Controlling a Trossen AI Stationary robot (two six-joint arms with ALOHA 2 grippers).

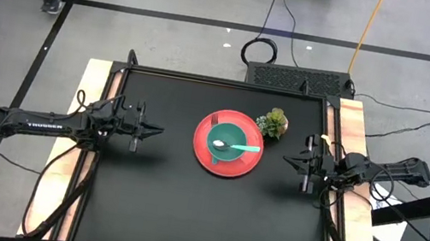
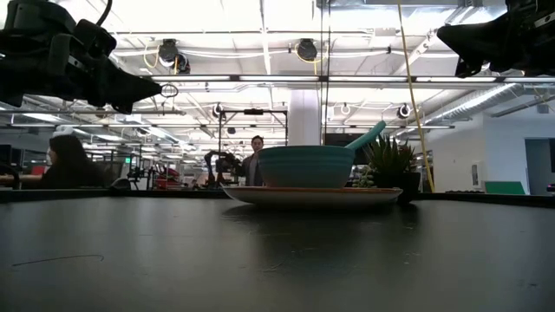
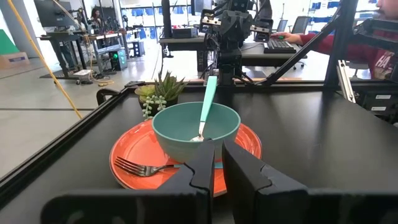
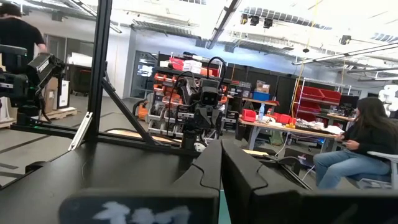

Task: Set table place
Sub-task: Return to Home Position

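A flat round red plate (image 1: 207, 158) lies in the middle of the black table (image 1: 183, 211). A teal bowl (image 1: 226, 135) stands on the plate, and a teal-handled spoon (image 1: 247, 149) rests in it with its handle leaning on the rim. A silver fork (image 3: 140, 168) lies on the plate's rim beside the bowl. My left gripper (image 1: 159, 132) hovers above the table, left of the plate. It is shut, empty and points at the bowl (image 3: 186, 134). My right gripper (image 1: 285, 158) hovers right of the plate, shut and empty.
A small potted succulent (image 1: 273, 123) stands on the table at the plate's far right, close to my right gripper. Pale wooden strips (image 1: 95, 84) run along both short sides. Bare black tabletop lies near and far of the plate. People sit at desks beyond the table (image 2: 65, 160).
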